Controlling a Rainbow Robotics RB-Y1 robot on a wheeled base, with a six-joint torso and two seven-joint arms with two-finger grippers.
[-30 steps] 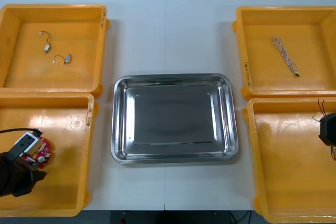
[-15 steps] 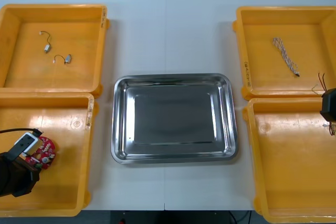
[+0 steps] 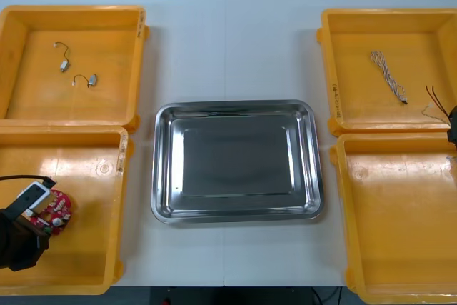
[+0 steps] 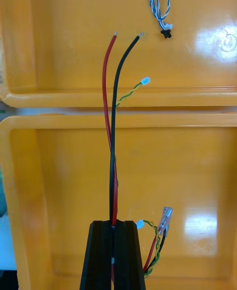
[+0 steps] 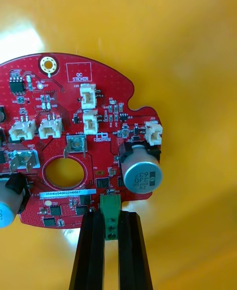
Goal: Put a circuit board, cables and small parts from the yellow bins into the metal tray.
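Observation:
My left gripper [image 3: 41, 221] is low in the near left yellow bin [image 3: 86, 276]. In the left wrist view the left gripper [image 5: 111, 221] is shut on the green connector [image 5: 109, 213] at the edge of the round red circuit board [image 5: 74, 137]. The board [image 3: 54, 209] shows in the front view too. At the table's right edge my right gripper [image 3: 453, 136] hangs over the wall between the two right bins. There the right gripper [image 4: 113, 228] is shut on a red and a black cable [image 4: 111, 122], which stick out past its fingers. A thin yellow-green cable [image 4: 129, 92] runs alongside.
The shiny metal tray [image 3: 163, 162] lies bare at the table's centre. A twisted blue and white cable [image 3: 388, 76] lies in the far right bin [image 3: 385, 19]. Two small metal parts [image 3: 77, 73] sit in the far left bin [image 3: 107, 112]. The near right bin [image 3: 371, 262] holds nothing on its visible floor.
My left gripper has shut on the circuit board and shifted it slightly left. My right gripper has carried the cables away from the near right bin's floor toward the far bin and the right edge.

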